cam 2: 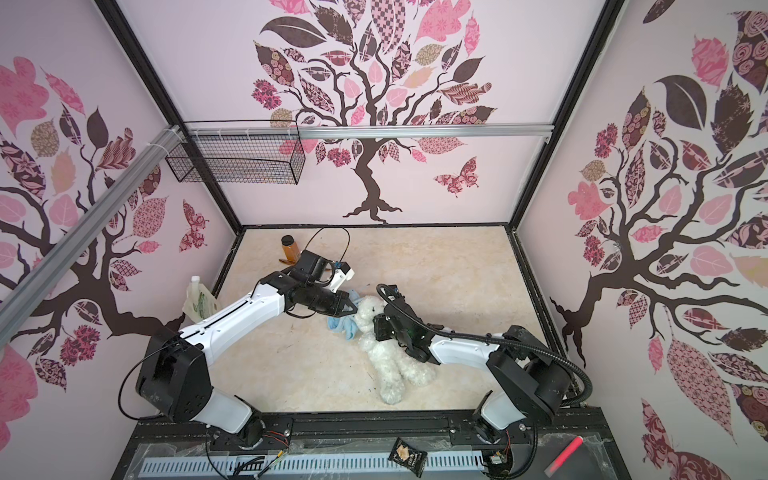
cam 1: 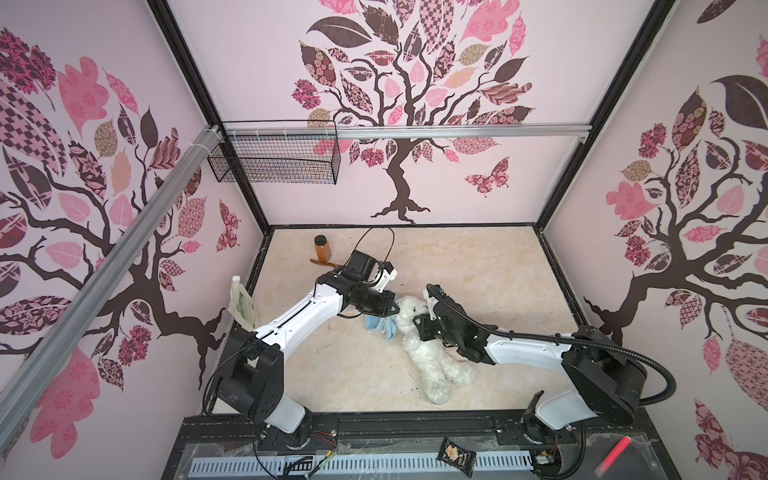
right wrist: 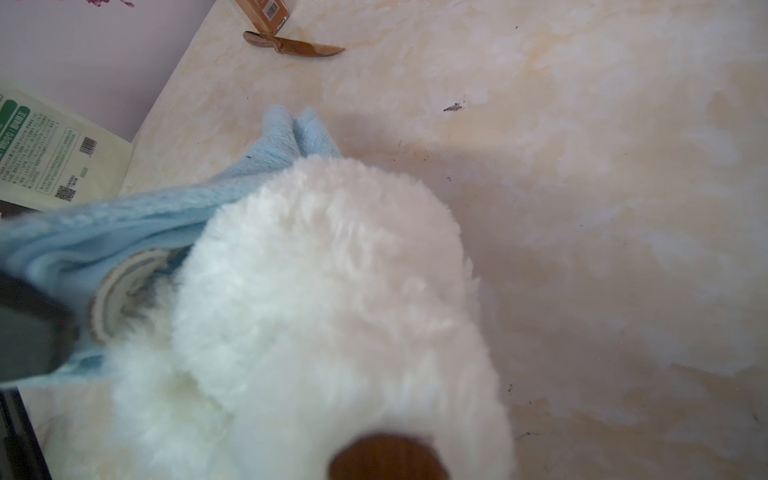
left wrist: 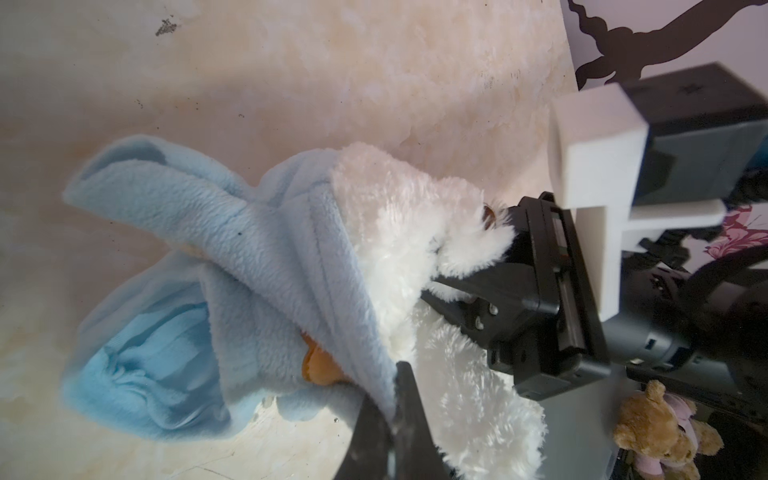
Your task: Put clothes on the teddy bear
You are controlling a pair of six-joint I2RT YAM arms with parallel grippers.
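**Shirt edge pinched at the bear's head**

The teddy bear [cam 1: 430,357] lies stretched out near the middle of the tabletop [cam 1: 478,266], its head toward the far wall and its legs toward the near edge. The light blue shirt [cam 1: 380,326] is bunched on the tabletop against the left side of its head. In the left wrist view the left fingers [left wrist: 411,419] are pressed together on the shirt's edge, which is drawn up over the side of the white head; an orange patch [left wrist: 320,365] shows in the folds. The right fingers [left wrist: 453,291] reach into the fur on the opposite side of the head, but I cannot tell whether they grip it. An amber jar [cam 1: 322,246] stands well apart by the far left corner.
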